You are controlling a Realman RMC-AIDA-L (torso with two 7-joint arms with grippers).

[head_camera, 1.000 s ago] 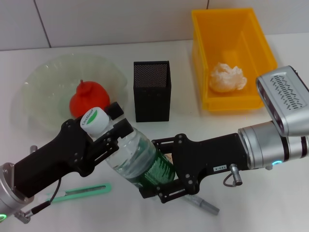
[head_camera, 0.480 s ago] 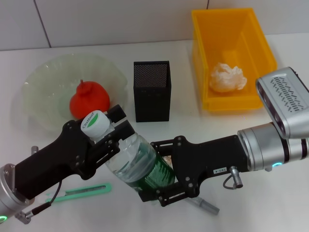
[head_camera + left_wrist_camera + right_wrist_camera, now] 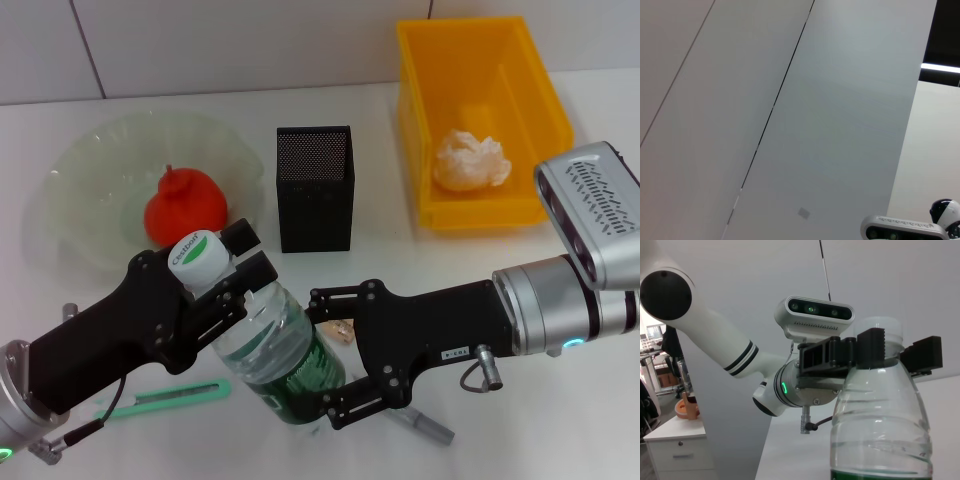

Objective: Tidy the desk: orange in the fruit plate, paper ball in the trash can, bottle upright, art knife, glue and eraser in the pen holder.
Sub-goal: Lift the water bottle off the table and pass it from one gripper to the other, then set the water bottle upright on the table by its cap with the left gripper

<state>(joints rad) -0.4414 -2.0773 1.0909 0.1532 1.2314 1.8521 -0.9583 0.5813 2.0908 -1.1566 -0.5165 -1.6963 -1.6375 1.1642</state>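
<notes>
Between the left gripper (image 3: 232,285) at its neck and the right gripper (image 3: 335,355), the left clamped and the right open, the bottle (image 3: 262,335) is held tilted; orange (image 3: 184,207) and paper ball (image 3: 470,160) are placed.

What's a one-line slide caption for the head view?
The left gripper at the neck holds the tilted bottle above the desk, with the right gripper open by the label.

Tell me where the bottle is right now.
In the head view the bottle is near the front middle of the table, in front of the pen holder, held tilted by the left gripper at its neck, with the right gripper open by its label.
</notes>
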